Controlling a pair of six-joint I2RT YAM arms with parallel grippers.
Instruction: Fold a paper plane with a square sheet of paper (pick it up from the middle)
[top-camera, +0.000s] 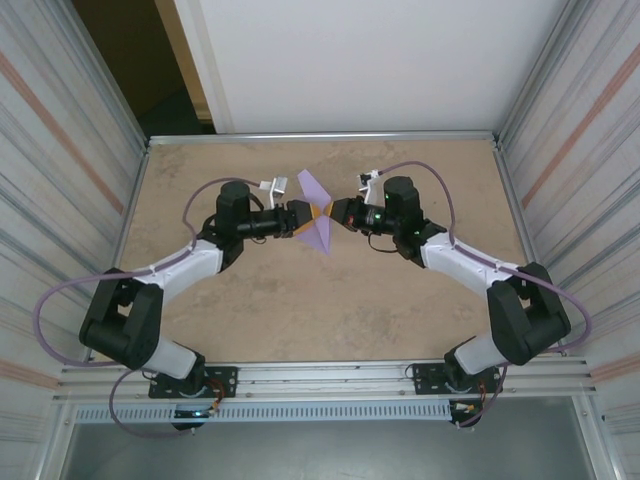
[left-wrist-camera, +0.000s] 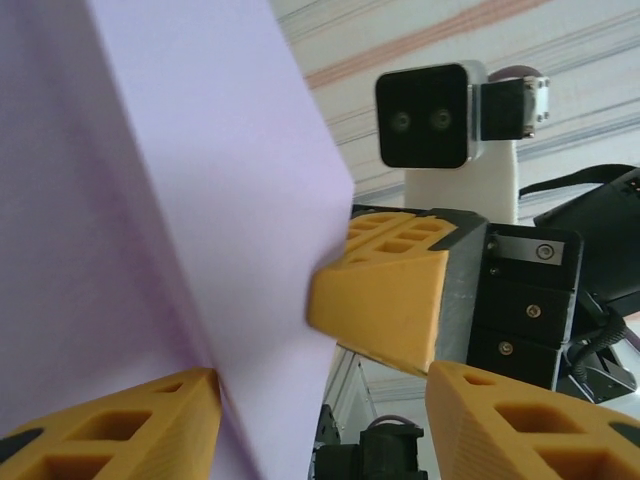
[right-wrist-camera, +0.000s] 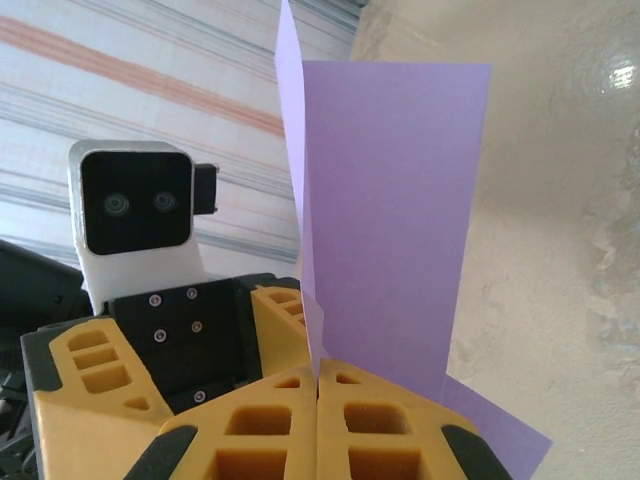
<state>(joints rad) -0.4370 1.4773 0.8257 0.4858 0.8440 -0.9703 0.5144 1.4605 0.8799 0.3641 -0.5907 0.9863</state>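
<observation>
Where the two arms are bolted down, an aluminium rail (top-camera: 330, 375) runs along the near edge of the bench (top-camera: 250, 300), a mottled tan surface with a metal frame. Cloth curtains with faint orange stripes close in the left and right sides. A white panel (top-camera: 380, 60) stands behind the far edge, with a dark opening beside it at the far left corner.

Both arms reach inward and meet above the far half of the bench, about midway between its left and right edges. The folded lavender paper sheet (top-camera: 318, 215) hangs there in the air between them, clear of the surface, with one pointed tip towards the far edge and another towards the near edge.

The right end effector (right-wrist-camera: 318, 380) is clamped on the sheet. Its two orange fingers are pressed together at a crease, and the paper rises from them in a tall flat panel, with a thinner flap beside it and a corner sticking out low on the right side of that wrist view.

The left end effector (left-wrist-camera: 322, 385) faces it with its jaws apart at a middling width. The sheet rests against one of its orange fingers (left-wrist-camera: 110, 425), and the other finger stands clear of the paper.
</observation>
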